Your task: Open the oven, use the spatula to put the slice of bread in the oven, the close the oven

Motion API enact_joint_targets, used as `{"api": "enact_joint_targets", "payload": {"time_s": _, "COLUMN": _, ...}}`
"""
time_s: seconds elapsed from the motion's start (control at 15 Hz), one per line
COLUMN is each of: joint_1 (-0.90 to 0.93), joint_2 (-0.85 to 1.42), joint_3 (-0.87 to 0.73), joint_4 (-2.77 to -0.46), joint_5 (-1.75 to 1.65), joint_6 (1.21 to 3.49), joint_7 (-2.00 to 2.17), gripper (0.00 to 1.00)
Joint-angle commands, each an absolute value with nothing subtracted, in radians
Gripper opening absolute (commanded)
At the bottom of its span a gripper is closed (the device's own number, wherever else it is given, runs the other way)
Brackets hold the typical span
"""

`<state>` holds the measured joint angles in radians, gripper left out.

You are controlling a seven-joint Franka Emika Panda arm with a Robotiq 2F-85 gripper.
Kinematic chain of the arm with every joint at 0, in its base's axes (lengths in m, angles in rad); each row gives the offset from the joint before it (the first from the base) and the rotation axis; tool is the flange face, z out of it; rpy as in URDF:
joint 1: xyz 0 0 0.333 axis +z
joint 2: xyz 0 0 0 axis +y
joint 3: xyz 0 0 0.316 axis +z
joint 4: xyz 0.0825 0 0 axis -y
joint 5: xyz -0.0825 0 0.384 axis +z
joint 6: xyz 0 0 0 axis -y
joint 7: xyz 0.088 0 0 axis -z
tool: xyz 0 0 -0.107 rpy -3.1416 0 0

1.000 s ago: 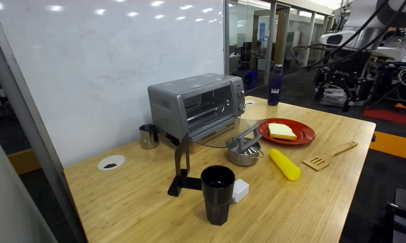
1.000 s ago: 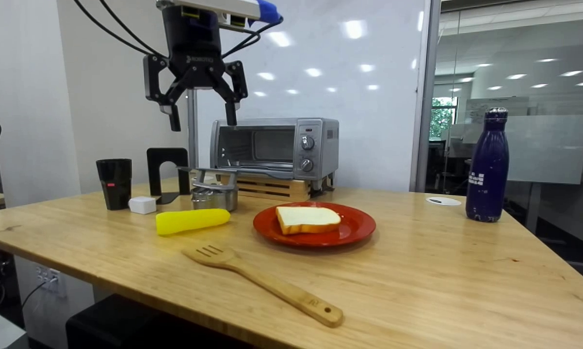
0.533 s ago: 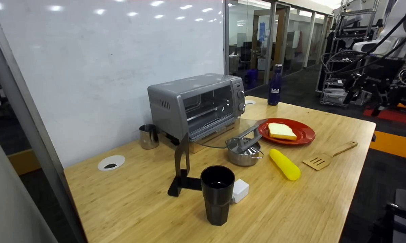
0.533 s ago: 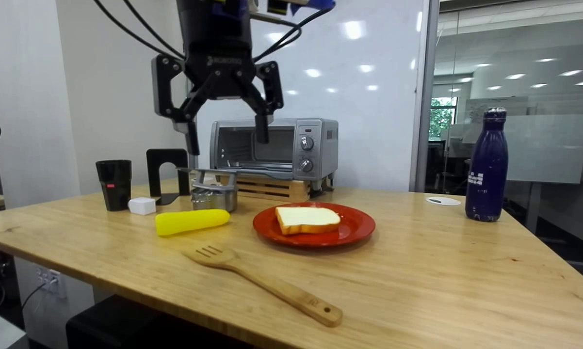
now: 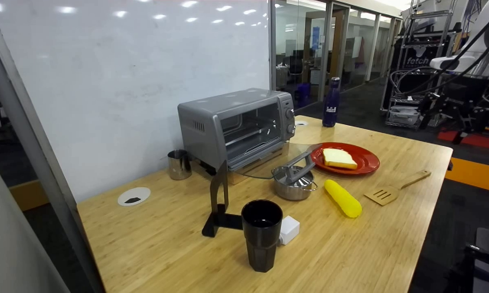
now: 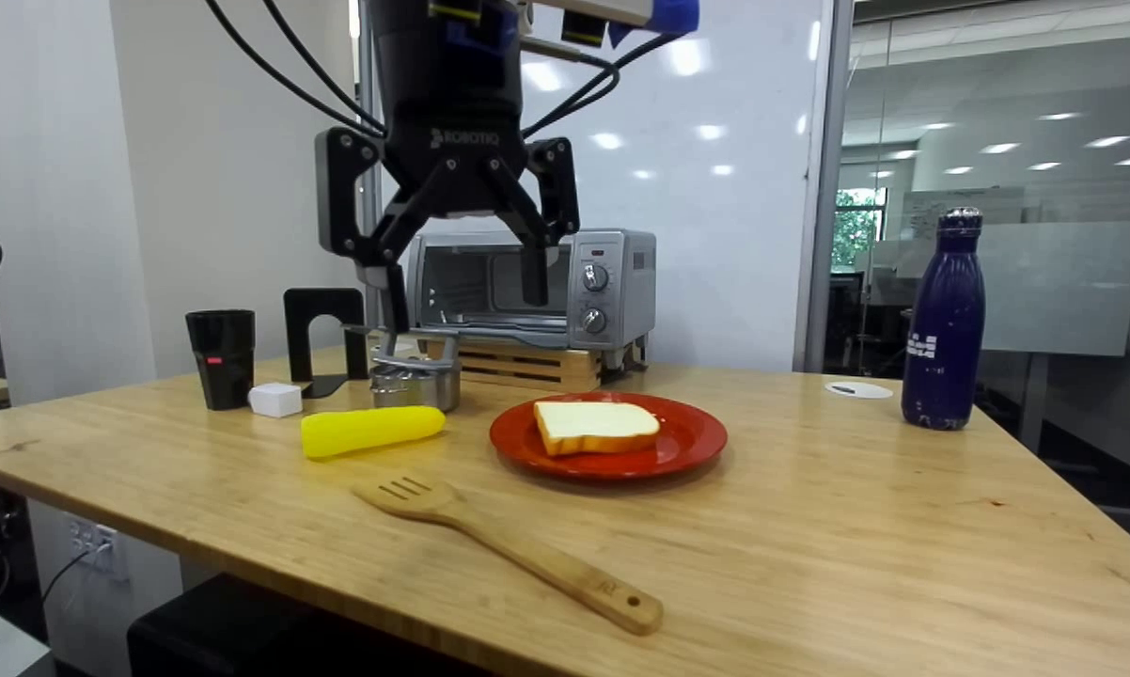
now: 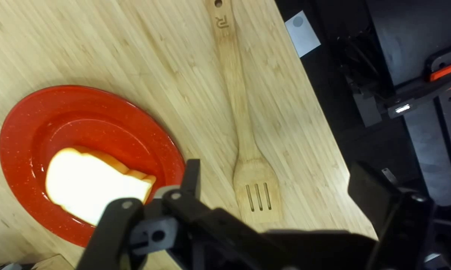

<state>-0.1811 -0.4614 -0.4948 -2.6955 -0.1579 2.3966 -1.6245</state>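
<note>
The silver-grey oven (image 5: 236, 120) has its glass door folded down, its handle lying over a small metal pot (image 5: 292, 191). The slice of bread (image 6: 591, 425) lies flat on a red plate (image 6: 687, 444), in front of the oven. Nearer the table's front edge rests the wooden spatula (image 6: 518, 545), slotted blade towards the yellow object. My gripper (image 6: 464, 303) hangs in the air above the table, pointing down, jaws wide apart and holding nothing. In the wrist view the blade of the spatula (image 7: 257, 168) appears between the fingers, well below them; the bread (image 7: 94, 183) is to the left.
A yellow elongated object (image 5: 343, 198) lies between pot and spatula. A black cup (image 5: 262, 236), a white block (image 5: 290, 230) and a black stand (image 5: 220, 219) stand farther along. A dark blue bottle (image 6: 946, 324) is at the far end, and a metal cup (image 5: 180, 165) beside the oven.
My gripper has moved away from the oven, towards the spatula's side of the table, and has come down somewhat. Its jaws stay open. The things on the table have not moved.
</note>
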Motion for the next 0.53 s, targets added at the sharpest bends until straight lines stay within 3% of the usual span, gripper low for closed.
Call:
{"api": "enact_joint_targets", "payload": {"time_s": 0.0, "joint_1": -0.207, "joint_2": -0.457, "joint_3": -0.467, "joint_4": -2.695, "joint_5": -0.139, "joint_6": 2.396, "joint_7": -1.637, "gripper": 1.0}}
{"api": "enact_joint_targets", "payload": {"time_s": 0.47, "joint_1": -0.187, "joint_2": -0.279, "joint_3": -0.511, "joint_4": -2.67, "joint_5": -0.098, "joint_6": 2.454, "joint_7": -1.756, "gripper": 1.0}}
